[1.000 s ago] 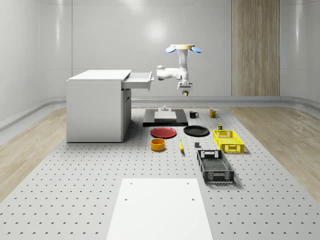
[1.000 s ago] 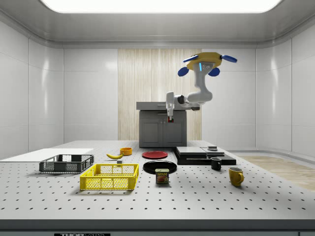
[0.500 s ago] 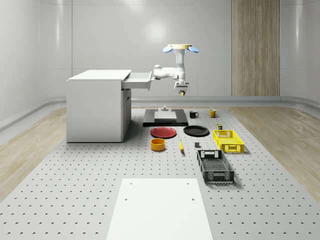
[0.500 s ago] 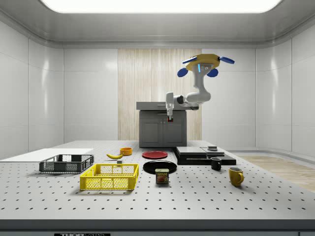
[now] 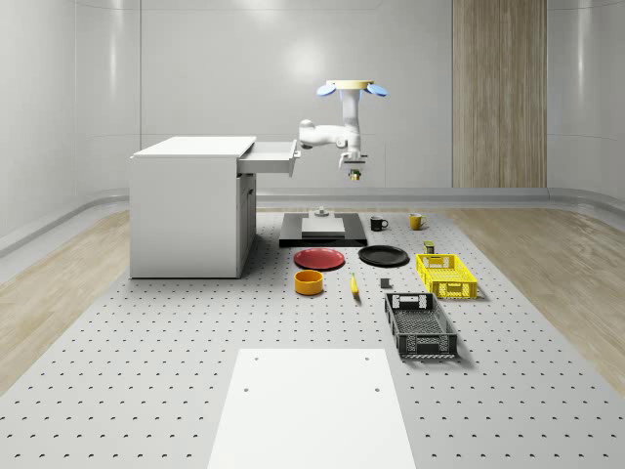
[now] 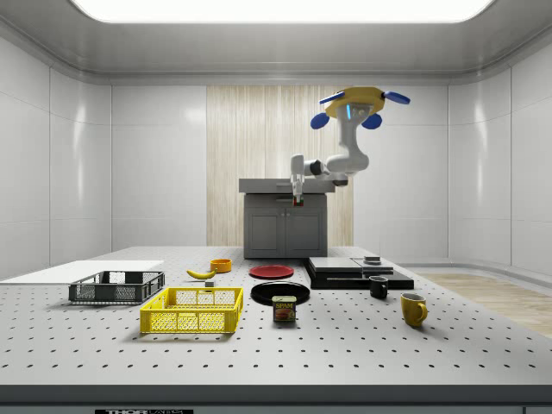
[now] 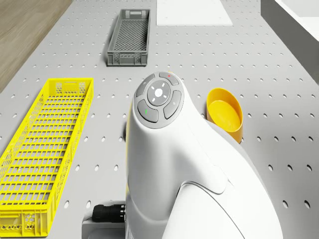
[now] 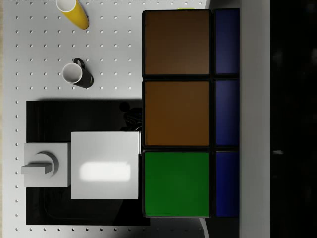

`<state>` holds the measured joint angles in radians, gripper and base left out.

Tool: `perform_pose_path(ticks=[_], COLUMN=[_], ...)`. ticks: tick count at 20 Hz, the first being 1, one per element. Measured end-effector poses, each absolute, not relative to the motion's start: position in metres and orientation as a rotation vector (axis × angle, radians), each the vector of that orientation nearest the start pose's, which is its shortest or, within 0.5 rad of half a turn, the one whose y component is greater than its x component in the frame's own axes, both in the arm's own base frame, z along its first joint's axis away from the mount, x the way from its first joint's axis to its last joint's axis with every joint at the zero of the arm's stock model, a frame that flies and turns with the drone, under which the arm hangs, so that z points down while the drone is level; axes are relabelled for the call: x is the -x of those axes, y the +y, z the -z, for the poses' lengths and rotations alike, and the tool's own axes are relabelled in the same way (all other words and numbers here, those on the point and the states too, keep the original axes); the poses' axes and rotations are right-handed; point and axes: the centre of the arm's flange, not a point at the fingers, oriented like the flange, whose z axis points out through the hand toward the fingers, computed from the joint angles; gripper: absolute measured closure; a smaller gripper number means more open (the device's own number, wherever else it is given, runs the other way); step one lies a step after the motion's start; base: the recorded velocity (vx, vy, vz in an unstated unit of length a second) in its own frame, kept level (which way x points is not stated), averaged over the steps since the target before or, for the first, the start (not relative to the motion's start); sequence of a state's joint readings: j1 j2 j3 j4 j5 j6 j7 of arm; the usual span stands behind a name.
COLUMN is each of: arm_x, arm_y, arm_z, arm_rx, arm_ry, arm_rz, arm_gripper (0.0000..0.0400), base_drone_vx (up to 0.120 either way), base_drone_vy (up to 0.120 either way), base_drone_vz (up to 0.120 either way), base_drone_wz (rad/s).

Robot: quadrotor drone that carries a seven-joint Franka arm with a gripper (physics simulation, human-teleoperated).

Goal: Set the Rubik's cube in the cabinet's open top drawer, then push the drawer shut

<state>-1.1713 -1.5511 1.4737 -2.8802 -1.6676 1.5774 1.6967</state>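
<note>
White sheet (image 5: 312, 405): nearest on the tabletop (image 5: 146, 391), well in front of the cabinet.
Black crate (image 5: 420, 325): behind the sheet, toward the whole-scene view's right of the cabinet.
Yellow crate (image 5: 445, 275): just beyond the black crate.
Yellow bowl (image 5: 309, 282): in front of the cabinet's open side, with a banana (image 5: 354, 285) beside it.
Red plate (image 5: 320, 259): just past the bowl; a black plate (image 5: 383, 256) lies beside it.
Black slab (image 5: 322, 230): farther back beside the cabinet, carrying white blocks; a black mug (image 5: 377, 224) and a yellow mug (image 5: 416, 222) stand near it.
Cabinet (image 5: 190, 207): white, at the whole-scene view's left; its top drawer (image 5: 270, 156) is pulled out.
Drone (image 5: 352, 89): hovers high above the slab, off the drawer's open end.
Gripper (image 5: 354, 175): hangs downward from the bent arm, level with the drawer and a little apart from its front.
Rubik's cube (image 8: 190, 114): pinched between the fingers, above the slab; orange, green and blue faces show in the wrist view.
</note>
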Motion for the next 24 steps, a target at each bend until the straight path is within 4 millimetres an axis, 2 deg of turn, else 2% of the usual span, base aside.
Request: perform_pose_path(ticks=[4, 11, 24], arm_x=[-0.3068, -0.3068, -0.3067], arm_y=[0.0000, 0.0000, 0.0000], arm_z=[-0.4646, -0.4646, -0.4646], arm_rx=[-0.001, -0.001, -0.001], arm_ry=[-0.002, -0.002, -0.002], arm_rz=[-0.785, -0.785, -0.785], arm_gripper=[0.0075, 0.0075, 0.0075], base_drone_vx=[0.000, 0.000, 0.000], base_drone_vy=[-0.050, 0.000, -0.120], base_drone_vz=[0.120, 0.114, 0.120], base_drone_wz=[0.000, 0.000, 0.000])
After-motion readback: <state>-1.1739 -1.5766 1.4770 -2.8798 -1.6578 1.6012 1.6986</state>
